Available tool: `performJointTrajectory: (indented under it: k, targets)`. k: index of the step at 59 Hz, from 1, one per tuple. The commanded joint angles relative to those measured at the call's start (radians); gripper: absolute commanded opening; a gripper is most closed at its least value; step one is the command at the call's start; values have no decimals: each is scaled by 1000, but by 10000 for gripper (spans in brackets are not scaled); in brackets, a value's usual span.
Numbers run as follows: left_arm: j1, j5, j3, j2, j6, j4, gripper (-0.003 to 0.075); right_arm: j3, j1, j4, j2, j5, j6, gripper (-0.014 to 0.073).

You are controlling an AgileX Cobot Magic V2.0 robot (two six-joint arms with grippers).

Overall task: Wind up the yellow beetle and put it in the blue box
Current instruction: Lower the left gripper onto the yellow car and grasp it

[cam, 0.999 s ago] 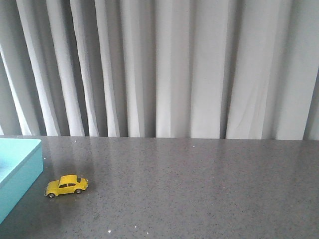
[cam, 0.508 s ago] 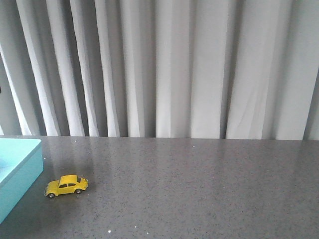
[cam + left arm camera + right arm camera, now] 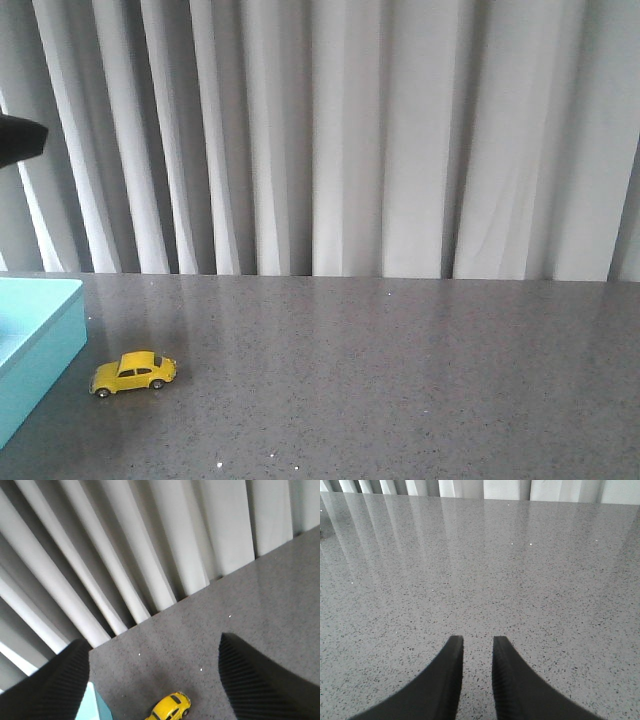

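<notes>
The yellow beetle [image 3: 133,373] stands on its wheels on the grey table, a short way right of the blue box [image 3: 35,335] at the left edge. In the left wrist view my left gripper [image 3: 154,640] is wide open and empty, high above the table, with the beetle [image 3: 170,707] below and between its fingers and a corner of the blue box [image 3: 92,706] beside it. A dark part of the left gripper [image 3: 18,138] shows at the upper left of the front view. My right gripper [image 3: 477,639] is slightly open and empty, low over bare table.
The grey speckled table [image 3: 400,370] runs back to a pleated grey curtain [image 3: 350,140] along its far edge. Nothing else stands on the table in these views.
A dark part of my left gripper has come into the front view at the upper left. The beetle and the box have not moved.
</notes>
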Motion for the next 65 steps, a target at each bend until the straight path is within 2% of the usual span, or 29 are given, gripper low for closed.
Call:
performJointTrajectory:
  k: [1, 8, 21, 34, 48, 65]
  targets:
    - [-7, -69, -29, 50, 11, 8, 513, -26, -5, 12, 7, -68, -5, 162]
    - [-7, -75, -29, 144, 21, 34, 513, -26, -5, 12, 7, -68, -5, 162]
    - [-7, -99, -29, 340, 149, 36, 513, -26, -5, 12, 7, -68, -5, 162]
    - [-7, -181, -29, 503, 270, 43, 513, -26, -5, 12, 7, -68, -5, 162]
    - [-7, -229, -29, 611, 283, 112, 505, -26, -5, 12, 7, -68, -5, 162]
    - [-7, -259, -53, 671, 277, 112, 471, -26, -5, 12, 7, -67, -5, 162]
